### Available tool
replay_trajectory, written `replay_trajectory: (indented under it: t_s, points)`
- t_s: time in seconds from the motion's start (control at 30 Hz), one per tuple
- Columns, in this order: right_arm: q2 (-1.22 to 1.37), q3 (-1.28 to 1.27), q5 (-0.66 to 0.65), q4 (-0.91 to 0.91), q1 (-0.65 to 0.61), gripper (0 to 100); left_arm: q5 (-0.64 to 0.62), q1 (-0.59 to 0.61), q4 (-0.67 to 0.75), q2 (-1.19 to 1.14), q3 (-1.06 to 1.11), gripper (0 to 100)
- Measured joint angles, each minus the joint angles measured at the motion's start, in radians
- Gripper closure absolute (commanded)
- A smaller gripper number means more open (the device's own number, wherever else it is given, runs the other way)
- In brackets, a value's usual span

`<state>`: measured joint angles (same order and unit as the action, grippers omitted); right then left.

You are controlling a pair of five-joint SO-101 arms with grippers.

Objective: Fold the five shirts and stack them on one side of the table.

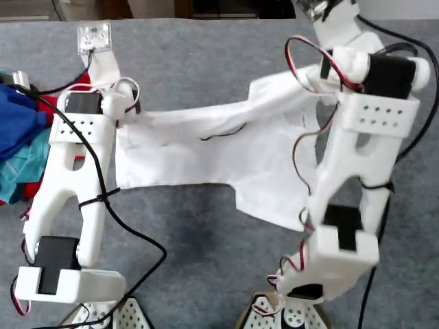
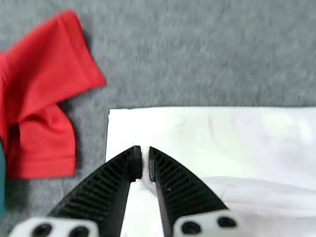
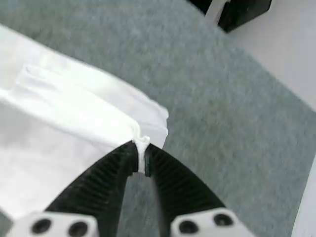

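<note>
White shirt hangs stretched mid-table between the arms. Left gripper is pinched nearly closed on its edge, near a corner. Right gripper is clamped on a bunched fold at the opposite end. Fabric looks thin, limp and light (will sag and crease), so grab hems or corners, both ends together. Ribbed jaws should bite fine. Red shirt sits crumpled beside it on the grey felt-like table.

Grey felt spreads beneath me. Beyond its far edge, in the high view, I see dark furniture at twelve o'clock and a pale surface at one o'clock.
</note>
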<state>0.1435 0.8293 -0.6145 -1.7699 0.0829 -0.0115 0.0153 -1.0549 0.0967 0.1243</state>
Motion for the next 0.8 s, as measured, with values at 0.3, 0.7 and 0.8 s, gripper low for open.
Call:
replay_trajectory:
  t_s: [0.3,0.7,0.8]
  points:
    - [-0.247,-0.776,-0.012,0.362,0.021,99.8,0.0,-0.02,-0.16,0.0,0.005,98]
    - [-0.537,-1.458,-0.091,0.671,0.026,99.8,0.124,-0.057,-0.175,0.0,0.198,98]
    - [-0.585,-1.53,-0.091,0.709,0.026,99.8,0.133,-0.077,-0.173,0.0,0.212,98]
